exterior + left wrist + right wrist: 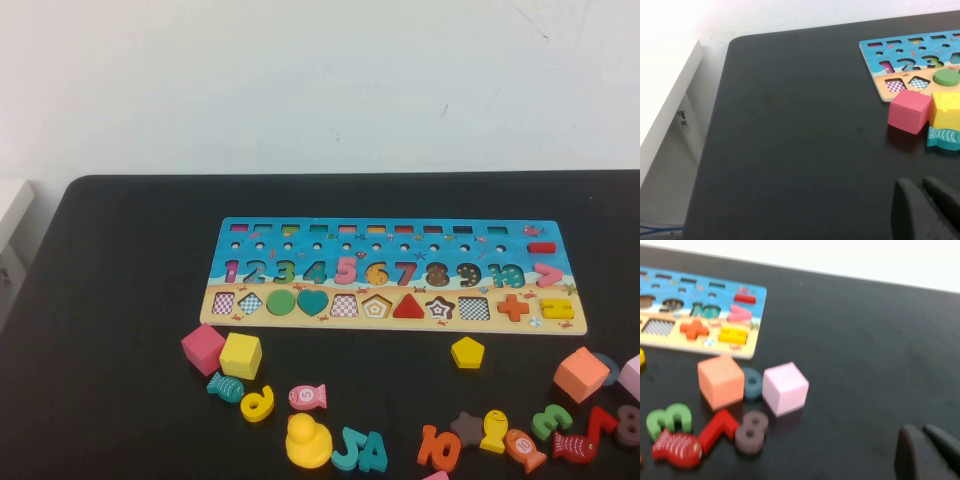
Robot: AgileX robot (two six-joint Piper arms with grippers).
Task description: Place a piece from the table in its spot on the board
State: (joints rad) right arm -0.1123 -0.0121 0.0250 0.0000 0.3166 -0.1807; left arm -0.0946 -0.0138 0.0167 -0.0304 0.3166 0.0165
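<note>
The yellow pentagon piece [467, 352] lies loose on the table [120, 300] just below the board [395, 272], its hollow [376, 307] unfilled, while the left gripper [921, 189] and right gripper [922, 434] hang off to the sides, fingers pressed together, holding nothing.

I see loose toys scattered along the near side of the surface. On the left, a pink cube [202, 348] touches a yellow cube [240, 355], with a teal fish [226, 387] just near of them. A yellow number [257, 403] and a pink fish [307, 397] lie beside it, and a yellow duck [307, 441] sits next to teal digits [360, 450]. On the right I make out an orange cube [581, 374], a pale pink cube [785, 388], a green three [551, 420], a red fish [574, 445], an orange ten [439, 449] and a brown star [468, 428].
</note>
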